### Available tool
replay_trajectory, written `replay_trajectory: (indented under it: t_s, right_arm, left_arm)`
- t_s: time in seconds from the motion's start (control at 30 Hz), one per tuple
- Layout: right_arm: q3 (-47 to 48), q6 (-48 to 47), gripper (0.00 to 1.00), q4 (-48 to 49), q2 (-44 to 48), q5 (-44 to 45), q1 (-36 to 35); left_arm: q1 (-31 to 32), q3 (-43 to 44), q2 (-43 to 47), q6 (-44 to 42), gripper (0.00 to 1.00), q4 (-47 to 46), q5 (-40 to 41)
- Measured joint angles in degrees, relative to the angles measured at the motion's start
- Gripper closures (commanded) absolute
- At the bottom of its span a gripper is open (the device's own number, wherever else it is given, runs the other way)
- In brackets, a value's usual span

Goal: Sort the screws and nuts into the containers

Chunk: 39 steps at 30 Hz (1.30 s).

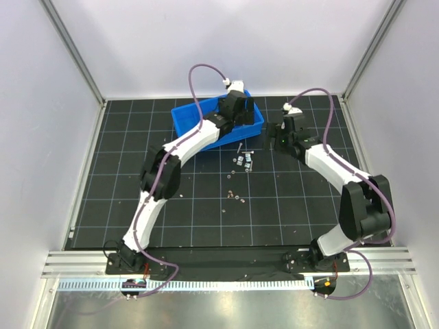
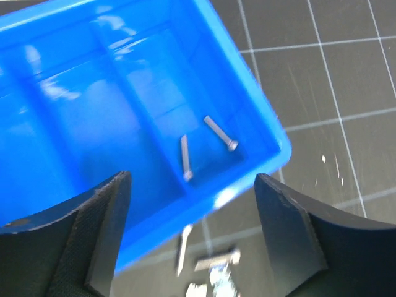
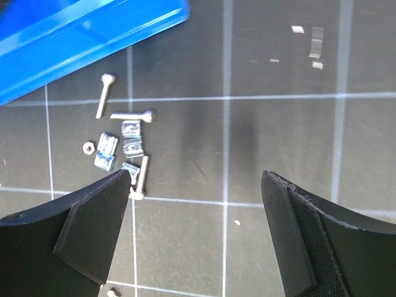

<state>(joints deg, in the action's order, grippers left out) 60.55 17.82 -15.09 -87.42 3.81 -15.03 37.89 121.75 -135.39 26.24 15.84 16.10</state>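
- Loose screws (image 3: 104,96) and nuts (image 3: 108,145) lie clustered on the worktop (image 1: 309,205), just near of the tray (image 1: 180,118).
- Right hand (image 3: 195,179), wide open and empty, hovers right of them; best shift left and straddle one screw.
- Left hand (image 2: 192,179), open and empty, hangs over the tray's right end section, which holds two screws.

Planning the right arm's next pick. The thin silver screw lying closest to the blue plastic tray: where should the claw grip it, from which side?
Probably mid-shaft, from straight above. The thin silver screw lies flat on the black gridded mat, head toward the blue plastic tray, so close across the shaft. Keep off its tip end, where a second screw lies close.
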Motion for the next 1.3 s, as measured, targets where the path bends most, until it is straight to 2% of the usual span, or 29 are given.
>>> replay_trajectory:
  t_s: [0.17,0.37,0.47,0.63,0.8,0.9,1.03,1.13,1.3]
  right_arm:
    - [2.93,-4.55,0.14,2.47,-6.82,-2.97,-1.88]
    - [7.61,-12.72,0.24,4.79,-14.32,-6.38,-2.67]
    - [12.04,-17.97,0.25,4.79,-18.53,-8.02,-2.78]
    - [18.93,-25.29,0.26,2.78,-24.48,-12.74,-2.95]
    - [21.33,-28.46,0.26,1.05,-27.8,-13.9,-4.79]
    - [22.91,-25.83,0.26,-0.11,-29.75,-13.4,-6.49]
    - [23.23,-17.35,0.26,-0.15,-30.34,-11.96,-8.48]
    - [23.23,-12.79,0.26,-0.39,-30.38,-6.86,-10.14]
    - [25.11,-7.3,0.32,-2.32,-32.35,1.68,-13.16]
  left_arm:
    - [-1.75,-15.26,15.98,0.44,0.12,1.29,0.59]
    - [-6.97,-34.38,39.19,2.56,0.12,0.68,2.16]
    - [-7.74,-41.62,45.13,3.43,0.12,0.81,2.4]
    - [-7.13,-49.09,46.34,3.58,0.12,1.84,1.97]
    - [-7.13,-51.23,46.34,3.56,0.12,3.06,1.9]
    - [-7.15,-51.21,46.64,3.56,0.12,2.97,1.9]
    - [-7.17,-51.23,46.77,3.56,0.12,2.95,1.92]
    - [-7.19,-51.52,46.84,3.56,0.12,2.91,1.92]
    - [-7.54,-52.85,47.47,3.58,0.12,2.89,1.9]
